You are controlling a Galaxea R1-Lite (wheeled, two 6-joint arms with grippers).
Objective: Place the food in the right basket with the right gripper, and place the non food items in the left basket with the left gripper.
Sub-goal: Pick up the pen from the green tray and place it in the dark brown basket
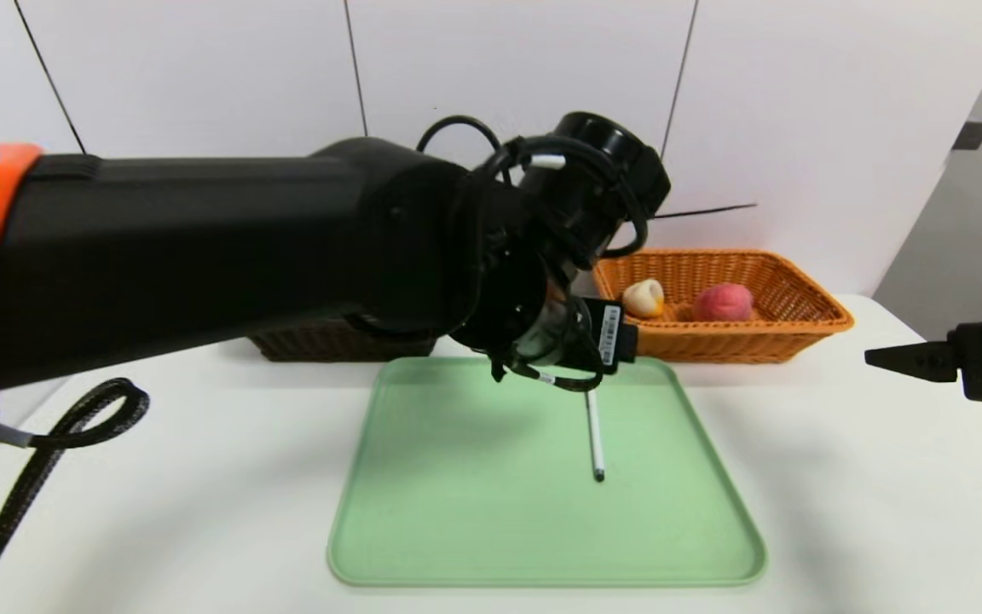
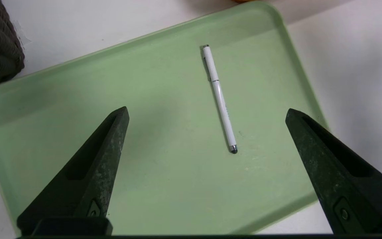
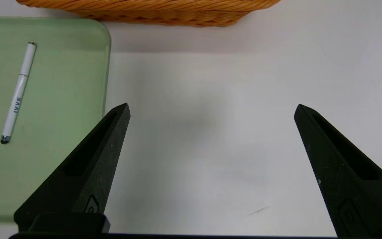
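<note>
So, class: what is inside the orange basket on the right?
The orange basket holds a pink-red peach and a cream bun. Its near-left corner is hidden behind the left arm, so anything there cannot be seen.

Woven wicker right basket; smooth matt plastic tray.

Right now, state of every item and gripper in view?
White pen: flat on the green tray, ungripped.
Peach: in the orange wicker basket.
Bun: in the same basket, beside the peach.
Dark brown basket: mostly hidden, contents unseen.
Left gripper: open, above the tray.
Right gripper: open, empty, over bare table.
</note>
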